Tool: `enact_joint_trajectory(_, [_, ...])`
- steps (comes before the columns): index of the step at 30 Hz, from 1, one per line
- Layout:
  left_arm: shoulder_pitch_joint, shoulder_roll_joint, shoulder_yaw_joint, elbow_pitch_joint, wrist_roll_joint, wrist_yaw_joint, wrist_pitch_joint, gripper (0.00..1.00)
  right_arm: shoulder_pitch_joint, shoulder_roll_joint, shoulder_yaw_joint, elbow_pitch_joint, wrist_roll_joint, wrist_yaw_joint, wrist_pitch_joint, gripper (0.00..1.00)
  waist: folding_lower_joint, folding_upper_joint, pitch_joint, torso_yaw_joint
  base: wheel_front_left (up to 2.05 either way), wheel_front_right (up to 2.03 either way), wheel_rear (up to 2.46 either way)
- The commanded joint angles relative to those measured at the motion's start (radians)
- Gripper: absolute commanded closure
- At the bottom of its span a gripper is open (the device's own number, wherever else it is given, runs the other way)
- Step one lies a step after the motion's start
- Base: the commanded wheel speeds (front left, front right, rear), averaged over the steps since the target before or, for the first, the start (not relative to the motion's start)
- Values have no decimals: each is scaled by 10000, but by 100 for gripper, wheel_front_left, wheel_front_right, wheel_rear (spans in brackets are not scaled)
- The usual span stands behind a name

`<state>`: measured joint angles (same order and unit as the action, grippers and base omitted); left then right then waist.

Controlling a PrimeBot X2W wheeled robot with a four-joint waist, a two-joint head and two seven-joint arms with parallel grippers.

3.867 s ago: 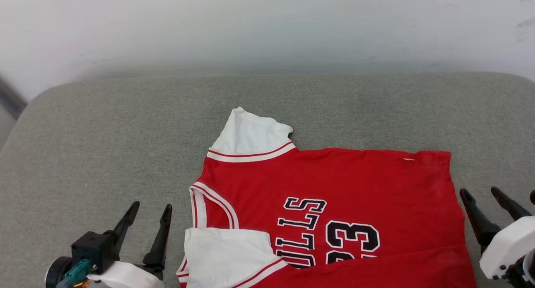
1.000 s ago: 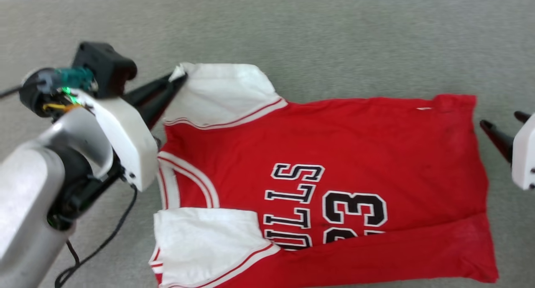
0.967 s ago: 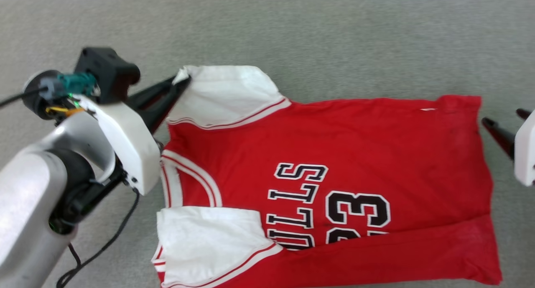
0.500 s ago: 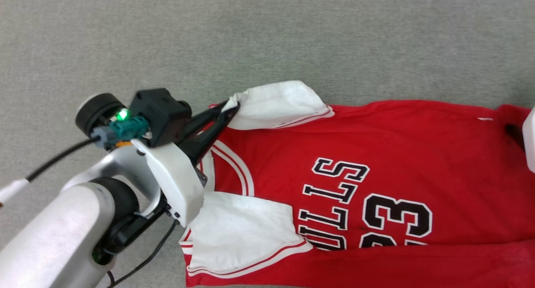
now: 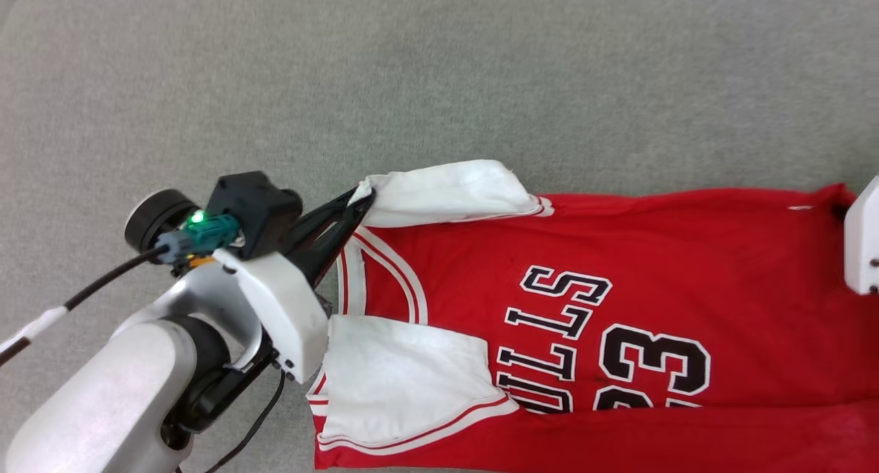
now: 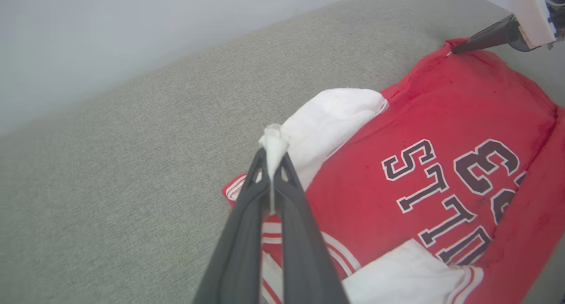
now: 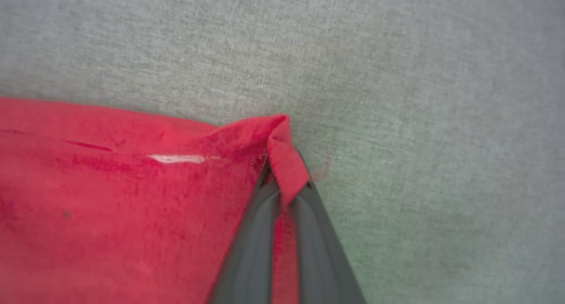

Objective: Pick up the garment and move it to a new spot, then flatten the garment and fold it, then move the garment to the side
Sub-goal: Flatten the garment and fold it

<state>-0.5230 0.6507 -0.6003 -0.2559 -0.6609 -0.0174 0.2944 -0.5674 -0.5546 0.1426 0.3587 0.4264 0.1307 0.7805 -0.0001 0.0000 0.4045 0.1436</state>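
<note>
Head view: the red basketball jersey with white sleeves and black "BULLS 23" lettering [image 5: 652,253] lies on the grey fabric surface [image 5: 481,82], spreading from centre toward 3 and 5 o'clock. The left gripper [image 5: 358,200] has its fingers closed on the tip of the far white sleeve [image 5: 446,193], at the jersey's 10 o'clock.

Left wrist view: a small white tuft is pinched between the fingers. At 2 o'clock the right gripper [image 6: 454,51] meets the red hem corner [image 6: 446,46].

Right wrist view: its fingers clamp that folded corner.

I judge this a two-corner pull or fold. Move both arms in step and low, with the far edge taut but unstretched. The sleeve tuft is a thin hold and could slip.
</note>
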Motion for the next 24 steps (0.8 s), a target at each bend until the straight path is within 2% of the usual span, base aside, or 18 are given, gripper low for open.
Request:
enact_joint_trajectory(1, [200, 0, 87, 39, -53, 83, -122, 100, 337, 130, 130, 133, 93, -1, -83, 100, 1, 0, -329, -169, 0, 0, 0])
enact_joint_trajectory(9, [1515, 348, 520, 124, -452, 680, -633, 100, 1024, -97, -130, -526, 794, -4, -1118, 100, 1, 0, -1616, -624, 0, 0, 0])
enact_joint_trajectory(18, [3750, 649, 786, -401, -949, 1701, -1084, 100, 3477, 125, -726, -1824, 1002, -4, -2017, 100, 1, 0, -2482, -786, 0, 0, 0])
enact_joint_trajectory(21, [4449, 750, 632, -295, -890, 1809, -1273, 100, 4335, 223, -903, -2166, 913, -4, -2261, 100, 1, 0, -2552, -772, 0, 0, 0])
enact_joint_trajectory(24, [4932, 617, 435, -74, -1042, 1716, -1445, 100, 5063, 202, -900, -2389, 900, -4, -2451, 100, 1, 0, -2573, -712, 0, 0, 0])
